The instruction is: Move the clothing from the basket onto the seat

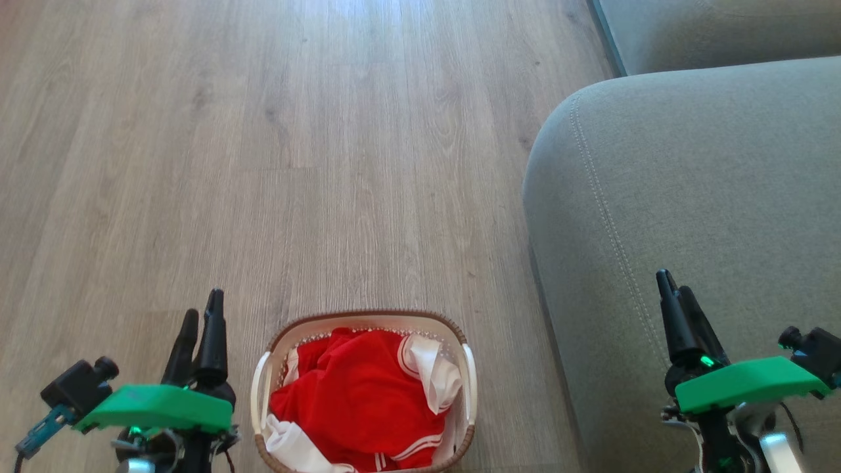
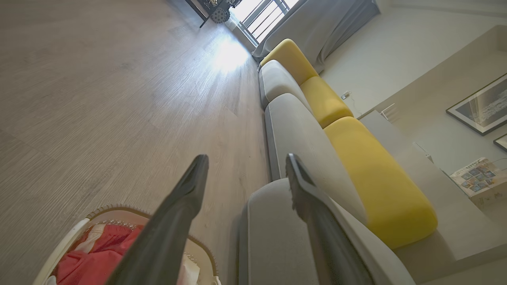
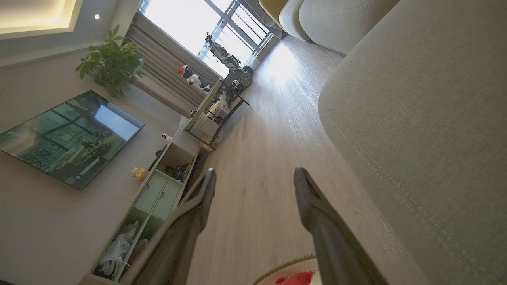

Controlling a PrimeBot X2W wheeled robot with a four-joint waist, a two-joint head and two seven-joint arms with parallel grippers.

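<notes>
1. The clothing (image 1: 358, 394) lies heaped in the basket (image 1: 368, 317) on the floor, just beside the seat (image 1: 709, 184); nothing is lifted yet.
2. The left gripper (image 1: 202, 304) and right gripper (image 1: 674, 282) hang empty, fingers apart, on either side of the basket.
3. Next, I judge, one gripper must reach down into the basket and pinch the fabric.

Green wrist plates (image 1: 158, 407) sit behind dark pincer fingers (image 1: 212, 335).
</notes>
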